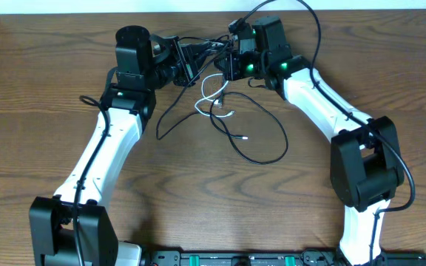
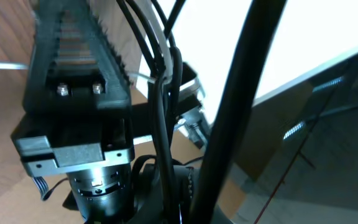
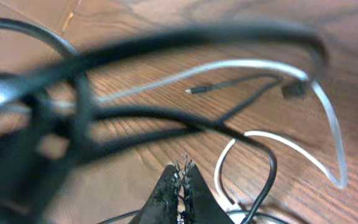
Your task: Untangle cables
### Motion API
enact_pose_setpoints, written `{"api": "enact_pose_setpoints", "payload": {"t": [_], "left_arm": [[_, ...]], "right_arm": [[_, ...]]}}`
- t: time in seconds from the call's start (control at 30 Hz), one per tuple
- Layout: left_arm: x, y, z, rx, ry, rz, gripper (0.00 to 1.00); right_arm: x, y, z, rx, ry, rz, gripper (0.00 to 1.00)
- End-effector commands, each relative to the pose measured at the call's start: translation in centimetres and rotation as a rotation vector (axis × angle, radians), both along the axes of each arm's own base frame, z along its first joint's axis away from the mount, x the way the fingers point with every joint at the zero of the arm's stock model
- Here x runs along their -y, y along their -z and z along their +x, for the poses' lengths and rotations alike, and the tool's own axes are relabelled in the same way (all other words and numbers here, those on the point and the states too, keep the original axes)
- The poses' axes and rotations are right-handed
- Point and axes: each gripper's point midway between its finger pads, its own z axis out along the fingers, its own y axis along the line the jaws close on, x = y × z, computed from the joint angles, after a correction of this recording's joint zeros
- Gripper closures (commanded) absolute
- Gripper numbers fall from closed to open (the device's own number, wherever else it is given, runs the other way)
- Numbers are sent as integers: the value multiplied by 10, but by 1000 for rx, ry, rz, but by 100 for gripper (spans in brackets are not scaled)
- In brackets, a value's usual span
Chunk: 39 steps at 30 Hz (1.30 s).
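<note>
Two robot arms reach across a wooden table toward a snarl of cables. Nearest the arms' bases, a long black cord lies in a loose loop on the wood, with a small plug end resting inside the curve. Just beyond it a white cord curls on the table between the two arms, crossing black strands.

Farther on, near the table's far edge, the rest of the cables gather into a dark bundle strung between the two wrists. The bundle appears to be raised off the wood. The left arm comes in from the left, and the left jaws are clamped on one end of it. The left wrist camera shows black strands and one white strand running tight past a ribbed finger.

The right arm comes in from the right. In its wrist camera the right jaws are pressed together, fingertips meeting with nothing visible between them. Blurred black strands cross close to the lens, and the white cord arcs over the table beyond.
</note>
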Motion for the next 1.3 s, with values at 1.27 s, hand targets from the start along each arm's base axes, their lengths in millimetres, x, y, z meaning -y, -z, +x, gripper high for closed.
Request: {"api": "enact_pose_setpoints", "payload": {"t": [1.27], "left_arm": [[-145, 155, -93, -646, -356, 763, 93]], "right_arm": [[202, -325, -156, 661, 32, 77, 99]]}}
